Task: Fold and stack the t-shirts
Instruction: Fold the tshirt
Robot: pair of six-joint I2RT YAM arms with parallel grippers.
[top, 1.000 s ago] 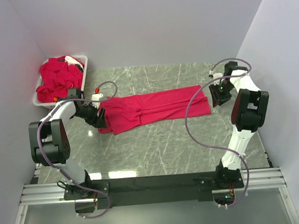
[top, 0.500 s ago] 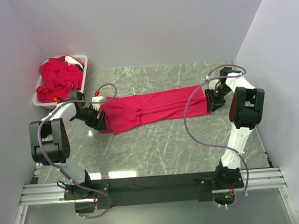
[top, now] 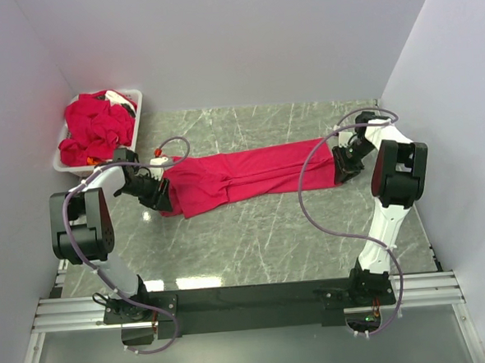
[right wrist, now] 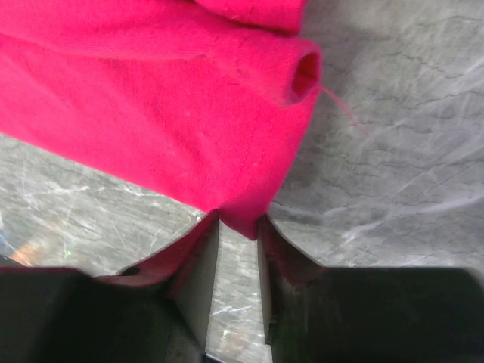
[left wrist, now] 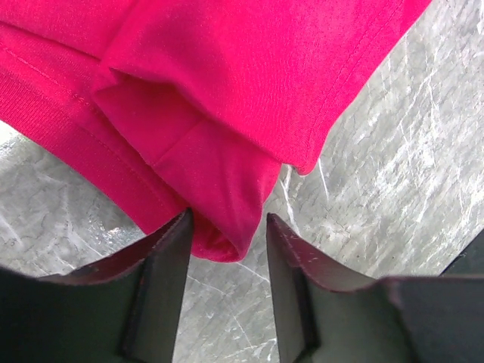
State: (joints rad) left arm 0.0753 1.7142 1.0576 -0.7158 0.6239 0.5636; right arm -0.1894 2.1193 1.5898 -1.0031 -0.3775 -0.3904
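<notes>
Crimson t-shirt [top: 254,171] lay stretched in a long band across the marble table [top: 271,237], left gripper [left wrist: 227,219] stood spread around its folded corner, right gripper [right wrist: 238,221] sat narrowed about the opposite hem, pinch impossible to tell, more t-shirts [top: 95,129] were heaped in the white bin [top: 136,96].

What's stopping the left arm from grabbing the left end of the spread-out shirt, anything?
Probably nothing. The left gripper sits at the t-shirt's left end. Its wrist view shows open fingers straddling the folded corner on the table, with only fabric between them.
</notes>
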